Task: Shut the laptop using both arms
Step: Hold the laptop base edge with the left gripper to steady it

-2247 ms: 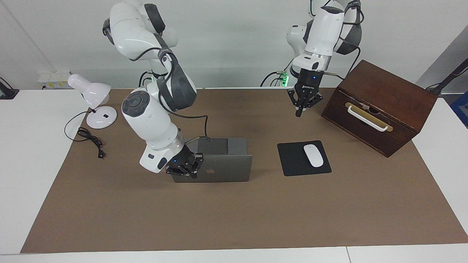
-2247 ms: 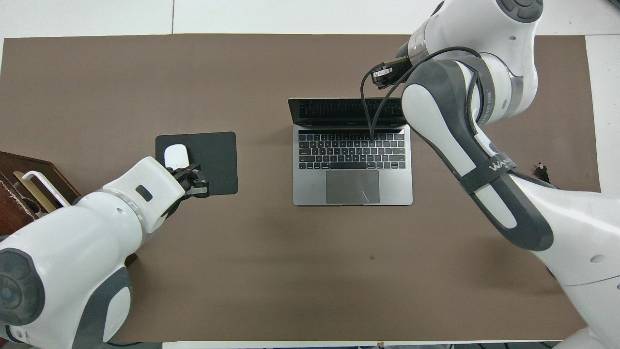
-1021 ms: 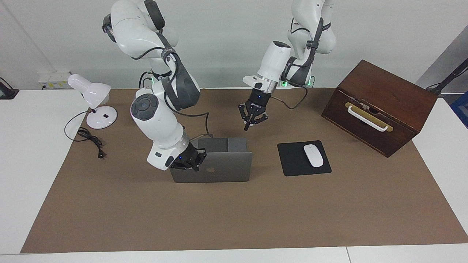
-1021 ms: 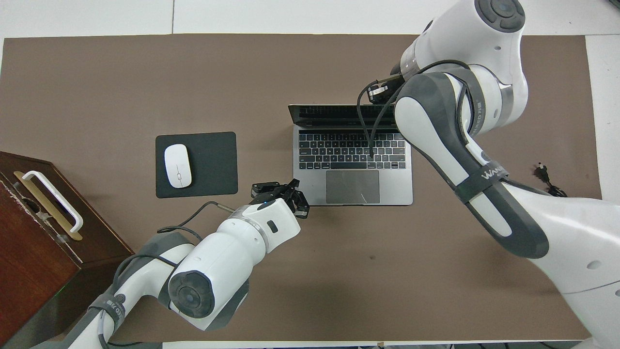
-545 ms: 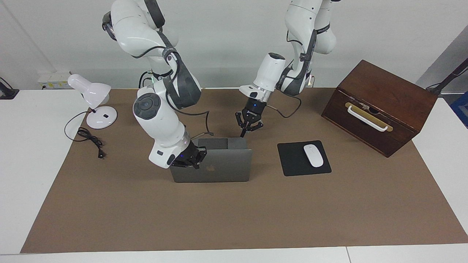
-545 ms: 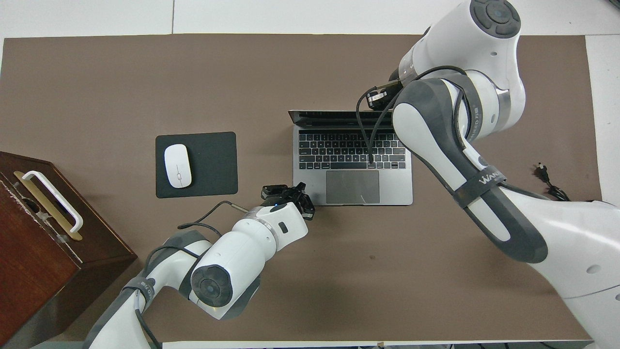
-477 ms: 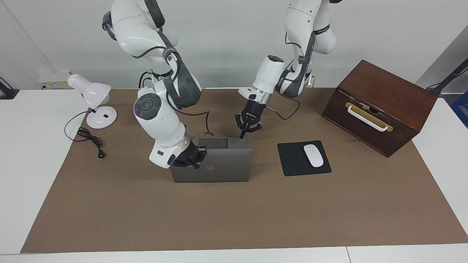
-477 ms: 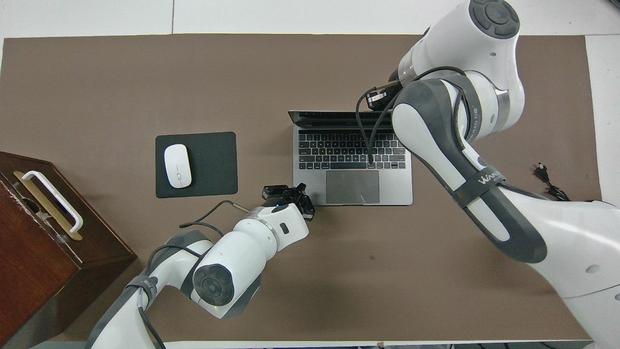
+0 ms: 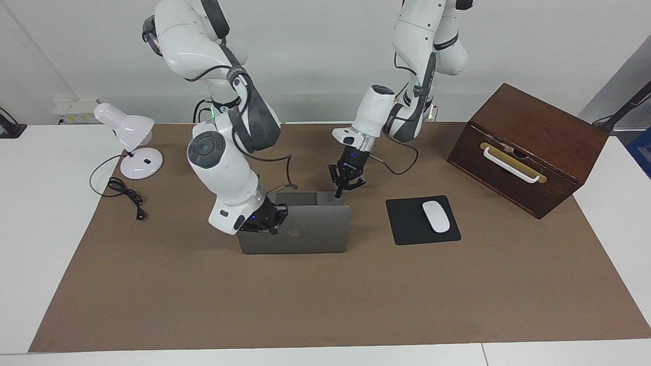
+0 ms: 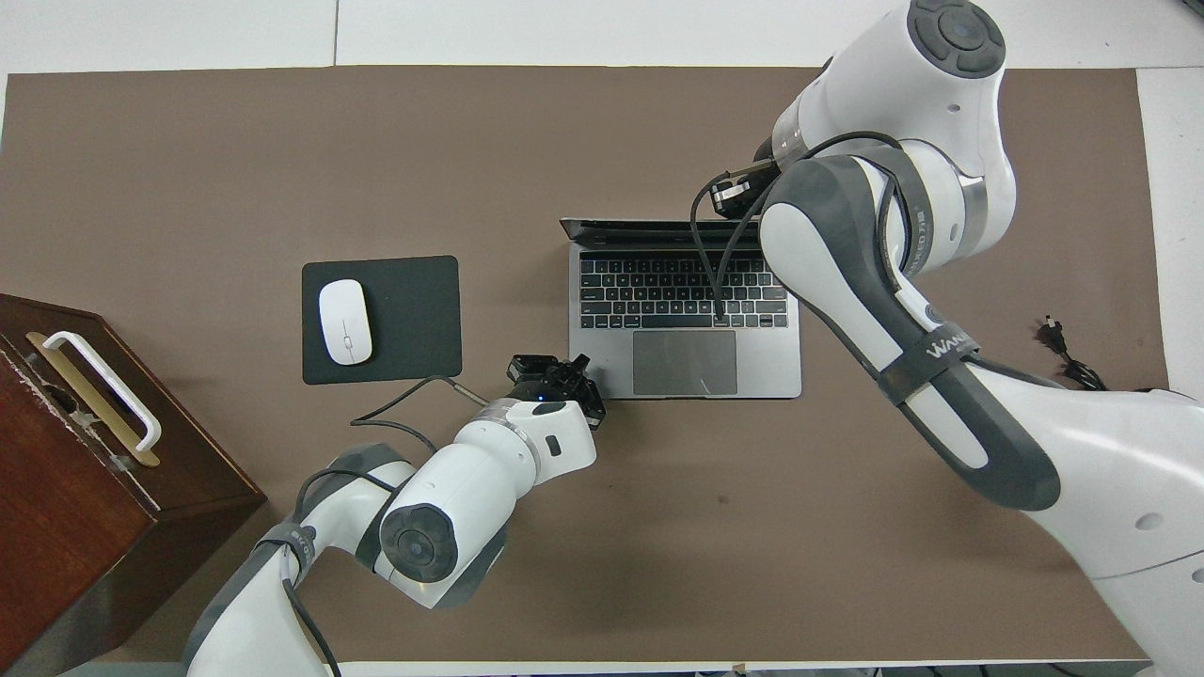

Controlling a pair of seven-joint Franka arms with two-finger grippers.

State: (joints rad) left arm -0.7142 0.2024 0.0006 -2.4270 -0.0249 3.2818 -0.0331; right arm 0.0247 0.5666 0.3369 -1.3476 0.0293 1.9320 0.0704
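1. The laptop (image 9: 295,229) sits mid-worktop, lid tipped further toward the keyboard than a second ago.
2. Right gripper (image 9: 264,223), fingers closed, pushes the lid.
3. Left gripper (image 9: 339,190), fingers closed, has descended to the base's corner, likely steadying it.

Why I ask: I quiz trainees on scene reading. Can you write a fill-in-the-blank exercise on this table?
1. The white mouse lies on the black ____.
2. The right gripper is at the laptop's partly open ____.
3. The left gripper is over a corner of the laptop, its fingertips ____.
4. The desk lamp stands toward the ____ arm's end.
Missing words: mouse pad; lid; shut; right.
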